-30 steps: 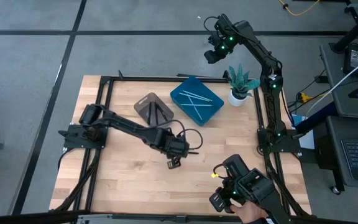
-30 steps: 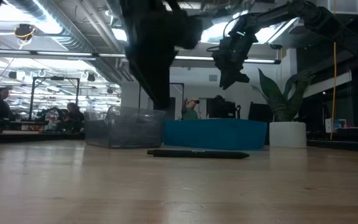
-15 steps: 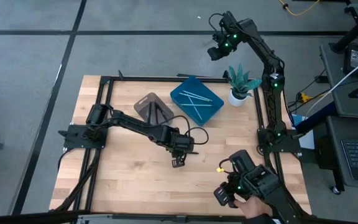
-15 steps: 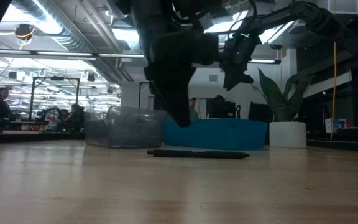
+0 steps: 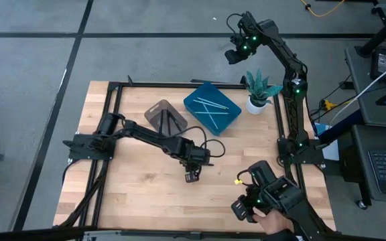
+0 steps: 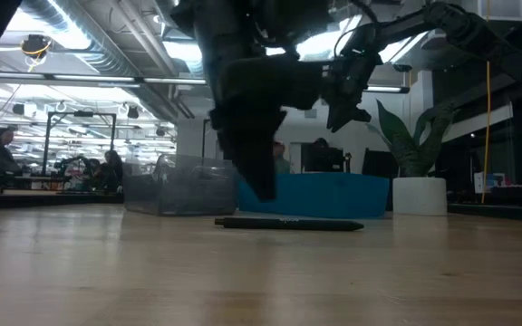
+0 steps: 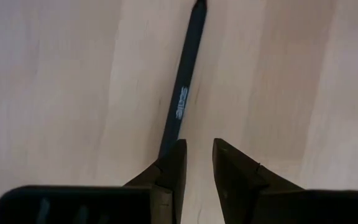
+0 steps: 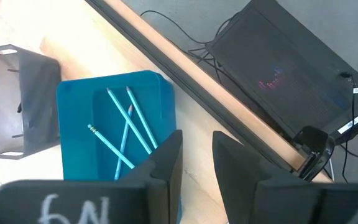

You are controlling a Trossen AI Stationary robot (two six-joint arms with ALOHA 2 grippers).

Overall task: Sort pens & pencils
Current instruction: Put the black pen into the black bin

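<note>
Light blue pencils point(image 5: 210, 107) lie crossed in the blue tray point(image 5: 228, 120)

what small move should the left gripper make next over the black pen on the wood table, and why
Probably ease the left gripper forward and down so its parted fingers straddle the black pen. The pen lies free on the wooden table, its near end just at the fingertips, not yet between them.

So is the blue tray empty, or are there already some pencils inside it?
Not empty. The blue tray holds four light blue pencils, lying crossed over each other, as the right wrist view shows.
</note>
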